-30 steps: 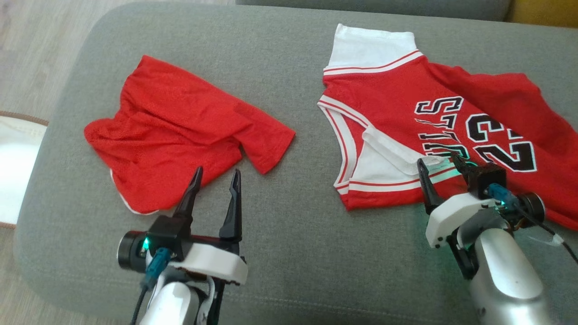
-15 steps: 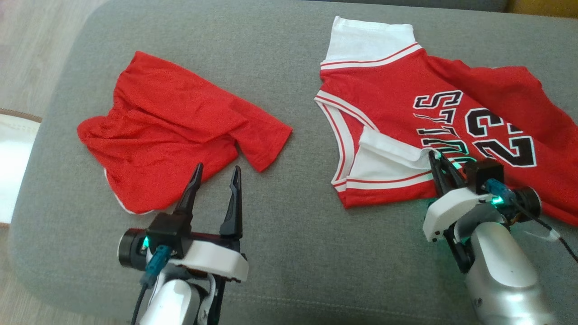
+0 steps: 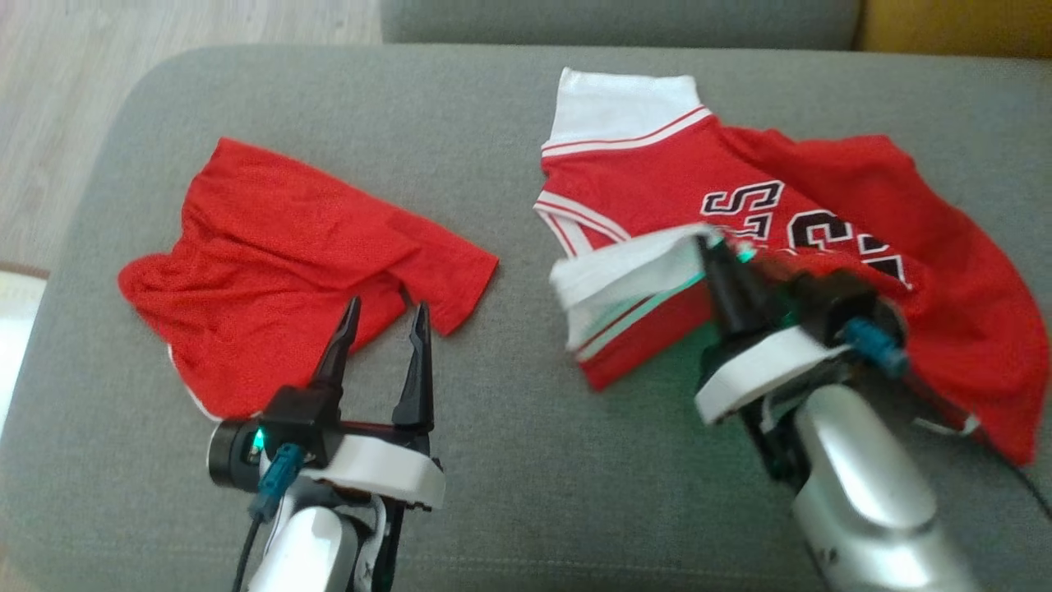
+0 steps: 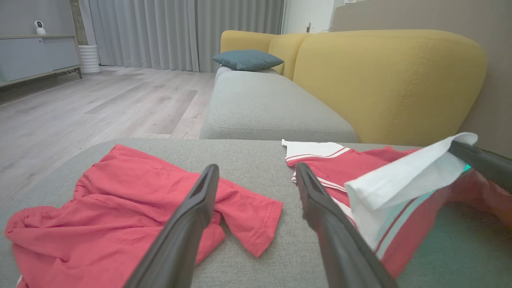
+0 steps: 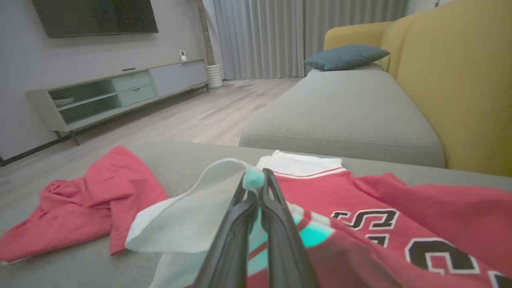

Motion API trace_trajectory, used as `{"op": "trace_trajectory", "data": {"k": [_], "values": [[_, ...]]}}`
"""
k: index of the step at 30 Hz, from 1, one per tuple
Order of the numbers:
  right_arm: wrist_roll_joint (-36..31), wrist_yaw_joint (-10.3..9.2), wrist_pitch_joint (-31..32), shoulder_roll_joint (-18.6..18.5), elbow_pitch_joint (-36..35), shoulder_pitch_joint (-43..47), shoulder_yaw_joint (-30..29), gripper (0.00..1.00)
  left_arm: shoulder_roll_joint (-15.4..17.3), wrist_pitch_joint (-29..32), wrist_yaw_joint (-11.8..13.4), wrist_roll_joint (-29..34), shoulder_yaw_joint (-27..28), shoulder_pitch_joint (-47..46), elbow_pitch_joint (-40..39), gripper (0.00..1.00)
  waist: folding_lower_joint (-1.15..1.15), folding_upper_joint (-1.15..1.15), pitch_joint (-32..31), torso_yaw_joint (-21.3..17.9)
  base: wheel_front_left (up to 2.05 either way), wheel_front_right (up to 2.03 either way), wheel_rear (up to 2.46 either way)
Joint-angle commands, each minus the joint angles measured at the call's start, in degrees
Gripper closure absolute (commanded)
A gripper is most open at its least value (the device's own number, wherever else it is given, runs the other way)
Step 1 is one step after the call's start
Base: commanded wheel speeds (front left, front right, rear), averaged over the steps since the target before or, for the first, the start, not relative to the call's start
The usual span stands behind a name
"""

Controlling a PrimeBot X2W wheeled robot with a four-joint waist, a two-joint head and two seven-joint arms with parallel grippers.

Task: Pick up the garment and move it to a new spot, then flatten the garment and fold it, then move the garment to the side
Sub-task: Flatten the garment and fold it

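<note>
Right gripper (image 3: 711, 247) jaws pinch white edge of red jersey (image 3: 649, 177) above grey cushion (image 3: 509, 123); black "S" readable, other print cut off. Left gripper (image 3: 385, 314) jaws spread, by red shorts (image 3: 271, 238).

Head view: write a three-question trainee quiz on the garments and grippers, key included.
1. True or false: the right gripper is shut on the jersey.
2. The left gripper is: A open, holding nothing; B shut on cloth; C shut on nothing.
3. Name the garment lying on the robot's left side of the grey seat.
Key: 1 true; 2 A; 3 the red shorts.
</note>
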Motion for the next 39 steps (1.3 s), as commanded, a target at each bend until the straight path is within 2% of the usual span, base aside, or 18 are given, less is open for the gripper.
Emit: {"op": "trace_trajectory", "data": {"k": [1,6,12,13,14,21,31,36,39], "values": [[0.95,0.22,1.12,0.92,-3.20,1.59,3.03,1.00,0.08,-0.70,0.27,0.18,2.41,-0.46,-1.84,0.00,0.00,0.00,-1.39,-0.76,0.00,0.00,0.00],[0.40,0.22,5.66,0.92,-6.84,6.86,8.13,1.00,0.08,-0.70,0.33,0.11,2.40,0.71,-1.82,0.00,0.00,0.00,-3.42,-1.05,0.00,0.00,0.00],[1.25,0.22,10.05,0.65,-7.71,11.53,12.04,1.00,0.08,-0.70,0.29,0.21,3.01,2.27,-1.72,0.00,0.00,0.00,-5.43,-1.56,0.00,0.00,0.00],[0.99,0.22,11.56,0.44,-7.22,12.22,12.25,0.28,0.08,-0.70,0.29,0.26,3.22,2.60,-1.76,0.00,0.00,0.00,-5.75,-1.77,0.00,0.00,0.00],[0.34,0.22,12.53,0.15,-7.02,12.58,12.67,0.00,0.08,-0.70,0.28,0.31,3.40,2.90,-1.80,0.00,0.00,0.00,-6.03,-1.96,0.00,0.00,0.00],[-2.62,0.22,13.22,0.22,-8.88,14.56,6.62,0.00,0.08,-0.70,0.03,0.72,4.26,4.38,-2.11,0.00,0.00,0.00,-7.41,-4.07,0.00,0.00,0.00],[-5.13,0.22,12.16,0.76,-17.52,20.25,-9.92,0.00,0.08,-0.70,-0.05,0.83,5.14,4.15,-2.64,0.00,0.00,0.00,-7.07,-8.19,0.00,0.00,0.00],[-7.31,0.22,8.82,0.89,-20.96,22.48,-17.46,0.00,0.08,-0.70,-0.13,0.43,4.95,3.59,-2.48,0.00,0.00,0.00,-6.37,-10.08,0.00,0.00,0.00],[-5.96,0.22,7.05,0.91,-21.19,22.96,-18.46,0.00,0.08,-0.70,-0.07,0.14,4.81,3.31,-2.27,0.00,0.00,0.00,-5.90,-11.08,0.00,0.00,0.00]]}}
